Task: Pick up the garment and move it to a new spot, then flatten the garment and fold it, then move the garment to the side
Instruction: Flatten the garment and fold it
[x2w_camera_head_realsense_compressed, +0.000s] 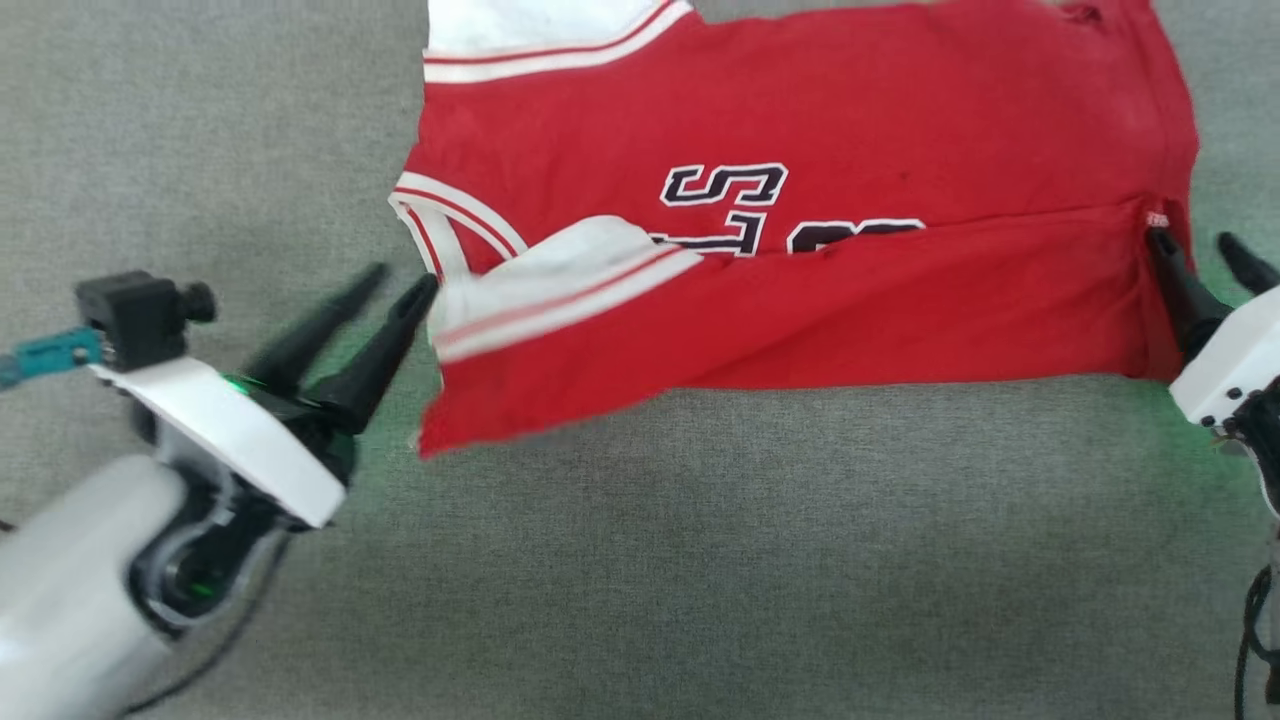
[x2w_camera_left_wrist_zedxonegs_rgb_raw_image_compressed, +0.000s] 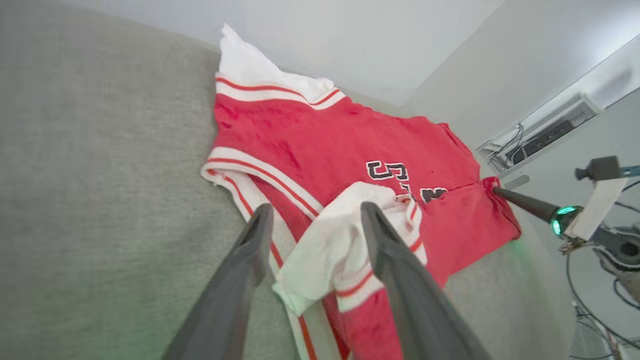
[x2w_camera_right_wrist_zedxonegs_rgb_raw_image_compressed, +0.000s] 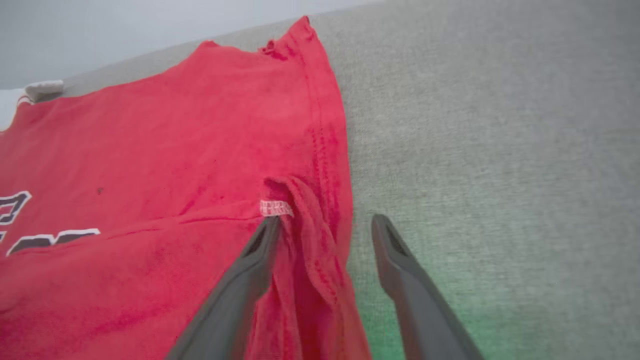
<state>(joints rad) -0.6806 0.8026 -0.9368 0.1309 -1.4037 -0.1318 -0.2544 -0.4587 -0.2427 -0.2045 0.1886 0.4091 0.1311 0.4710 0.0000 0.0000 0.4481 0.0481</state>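
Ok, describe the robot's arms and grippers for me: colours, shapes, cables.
The left gripper has two long, dark, tapering fingers on a white angular housing with a green light; a black block on a teal bracket sits above a pale rounded forearm. The right gripper looks alike: dark fingers, white housing, black cables beneath.

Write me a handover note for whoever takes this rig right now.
Left tool: open, at the white sleeve.
Right tool: open, at the folded hem corner.
Garment: spread on the grey fabric surface, near edge folded over the lettering.
Done: first fold laid, it seems.
To do: further folds, then move it aside.
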